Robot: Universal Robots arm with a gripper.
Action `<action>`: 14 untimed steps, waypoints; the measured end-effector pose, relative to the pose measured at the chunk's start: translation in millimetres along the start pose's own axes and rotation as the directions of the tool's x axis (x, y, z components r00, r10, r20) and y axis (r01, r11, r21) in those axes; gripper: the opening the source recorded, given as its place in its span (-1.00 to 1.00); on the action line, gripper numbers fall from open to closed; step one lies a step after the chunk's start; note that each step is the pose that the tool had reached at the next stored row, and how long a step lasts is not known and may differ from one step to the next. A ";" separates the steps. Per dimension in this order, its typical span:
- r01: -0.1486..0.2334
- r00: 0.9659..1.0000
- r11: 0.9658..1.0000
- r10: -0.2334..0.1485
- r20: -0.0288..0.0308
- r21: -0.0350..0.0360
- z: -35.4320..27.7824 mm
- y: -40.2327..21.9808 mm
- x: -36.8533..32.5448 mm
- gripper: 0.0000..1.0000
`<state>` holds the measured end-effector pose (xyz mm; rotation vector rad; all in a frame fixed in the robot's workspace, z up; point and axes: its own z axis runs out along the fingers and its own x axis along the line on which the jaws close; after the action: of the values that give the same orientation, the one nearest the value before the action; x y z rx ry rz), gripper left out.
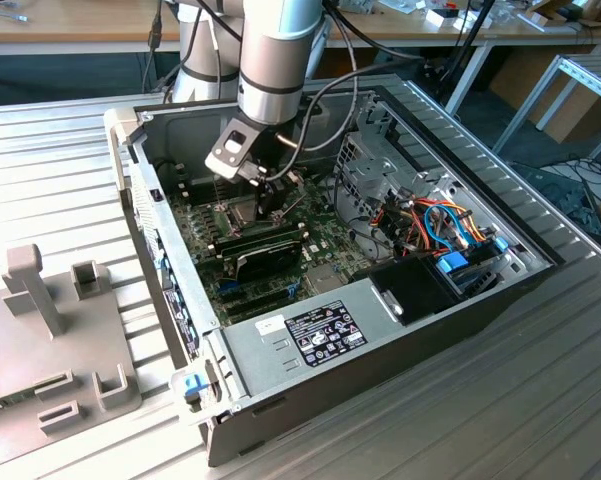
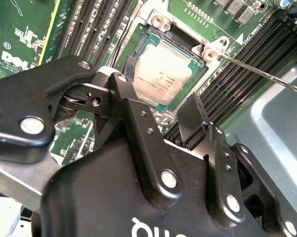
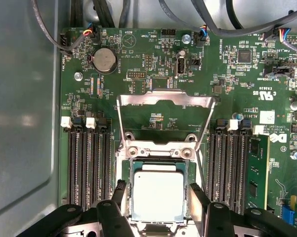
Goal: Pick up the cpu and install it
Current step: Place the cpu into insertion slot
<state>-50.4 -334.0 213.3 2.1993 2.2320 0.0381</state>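
The cpu (image 3: 157,195), a small square chip with a pale silver-grey top, lies flat in the motherboard's socket (image 3: 126,170); it also shows in the second wrist view (image 2: 163,74). My gripper (image 3: 157,192) hangs right over it, and its black fingers (image 3: 119,190) stand one on each side of the chip with a narrow gap at each edge, so the gripper is open. The socket's metal frame (image 3: 163,98) is hinged up and open. In the exterior view the gripper (image 1: 270,195) reaches down into the open computer case (image 1: 280,345).
Black memory slots (image 3: 86,165) flank the socket on both sides. A thin metal lever (image 2: 267,74) sticks out beside the socket. Cables (image 3: 227,24) run along the green motherboard's (image 3: 237,84) edge. A drive cage (image 1: 365,160) and power supply (image 1: 310,335) crowd the case. A grey fixture (image 1: 50,330) stands outside it.
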 end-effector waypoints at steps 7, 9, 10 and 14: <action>0.000 1.000 1.000 0.000 0.000 0.000 0.2 3.3 1.7 0.22; 0.000 1.000 1.000 0.000 0.000 0.000 0.2 3.4 1.7 0.22; 0.000 1.000 1.000 0.000 0.000 0.000 0.2 3.4 1.8 0.22; 0.000 1.000 1.000 0.000 0.000 0.000 -2.7 3.5 1.9 0.22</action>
<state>-47.0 -332.1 216.1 2.1993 2.2320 0.0381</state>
